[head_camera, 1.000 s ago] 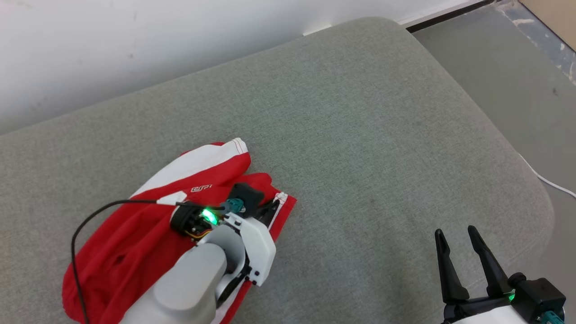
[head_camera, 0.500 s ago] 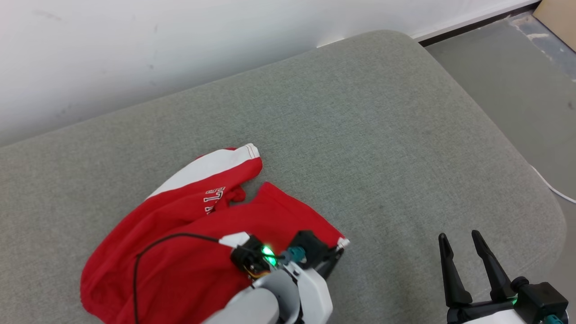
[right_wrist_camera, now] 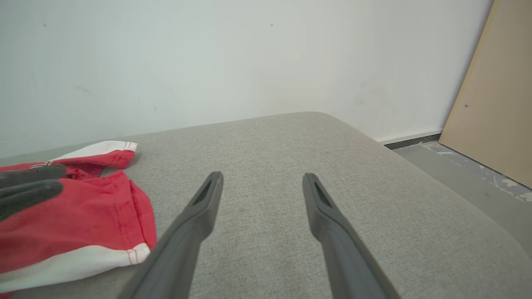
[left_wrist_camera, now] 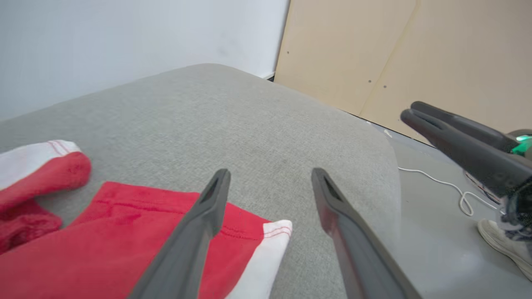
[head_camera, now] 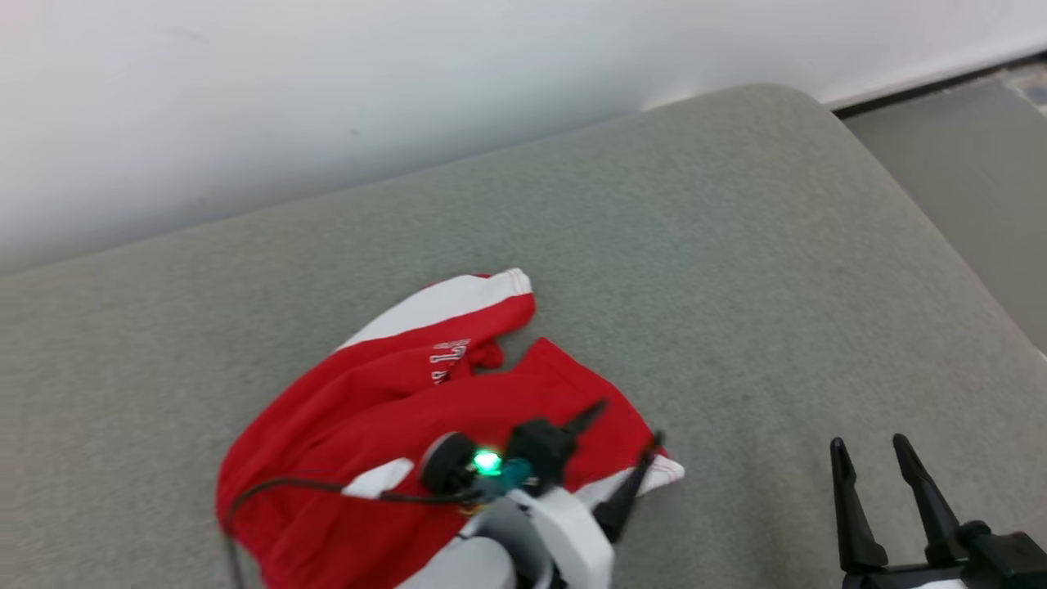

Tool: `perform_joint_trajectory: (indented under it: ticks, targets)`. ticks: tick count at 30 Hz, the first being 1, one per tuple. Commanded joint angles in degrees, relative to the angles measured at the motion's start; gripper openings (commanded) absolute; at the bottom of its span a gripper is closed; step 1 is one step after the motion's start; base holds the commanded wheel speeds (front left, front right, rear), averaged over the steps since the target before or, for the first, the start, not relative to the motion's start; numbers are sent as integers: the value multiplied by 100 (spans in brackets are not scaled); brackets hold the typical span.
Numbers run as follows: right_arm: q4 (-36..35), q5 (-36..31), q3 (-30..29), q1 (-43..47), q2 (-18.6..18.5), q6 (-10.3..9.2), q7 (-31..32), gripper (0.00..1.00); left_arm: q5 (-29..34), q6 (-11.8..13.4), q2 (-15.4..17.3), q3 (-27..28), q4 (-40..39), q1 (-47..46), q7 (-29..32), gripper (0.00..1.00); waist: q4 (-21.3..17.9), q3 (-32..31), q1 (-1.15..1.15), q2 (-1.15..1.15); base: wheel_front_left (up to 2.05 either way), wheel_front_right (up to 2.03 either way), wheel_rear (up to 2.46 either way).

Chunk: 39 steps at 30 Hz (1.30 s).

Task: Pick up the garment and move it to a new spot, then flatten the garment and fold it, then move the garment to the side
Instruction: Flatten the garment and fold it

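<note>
The garment (head_camera: 384, 409) is red with white trim and lies rumpled on the grey cushion (head_camera: 695, 245), left of centre. My left gripper (head_camera: 630, 424) hangs open just over its right white-trimmed corner (head_camera: 667, 470). In the left wrist view, the left gripper (left_wrist_camera: 270, 172) has nothing between its fingers; the red cloth (left_wrist_camera: 124, 236) and white corner (left_wrist_camera: 272, 241) lie beneath. My right gripper (head_camera: 869, 446) stands open at the lower right, apart from the garment. The right wrist view has the right gripper (right_wrist_camera: 262, 177) over bare cushion, with the garment (right_wrist_camera: 83, 220) to its left.
A white wall runs behind the cushion. Grey floor (head_camera: 981, 180) lies past the cushion's rounded right edge. In the left wrist view, a wooden board (left_wrist_camera: 395, 54) leans on the wall, a white cable (left_wrist_camera: 440, 182) lies on the floor and a pale shoe (left_wrist_camera: 505, 243) stands there.
My left gripper pulled the garment's corner to the right, spreading the cloth, then opened and let it go. The head camera has also shifted. The right gripper stays open.
</note>
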Motion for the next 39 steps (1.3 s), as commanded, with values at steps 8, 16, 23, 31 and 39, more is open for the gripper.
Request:
perform_joint_trajectory:
  ticks: [8,16,23,31,39]
  targets:
    - [-176,-378,-321,275,-17,-15,5,100,-78,839,843,761,-828,791,-501,100,830,-542,0,0,0,0,0]
    - [-70,-562,-520,514,-17,-15,5,100,-76,1345,1311,1246,-1205,1814,-654,100,1376,-811,0,0,0,0,0]
    - [115,-657,-579,590,-18,-15,5,100,194,1386,1440,1871,-1573,2659,-658,100,1645,-904,0,0,0,0,0]
    - [425,-702,-498,620,-60,-15,5,100,542,1081,1120,2813,-1852,3362,-657,100,1771,-1063,0,0,0,0,0]
    - [744,-579,-264,481,-52,-15,5,100,1106,443,676,3703,-1858,3811,-657,100,1809,-1139,0,0,0,0,0]
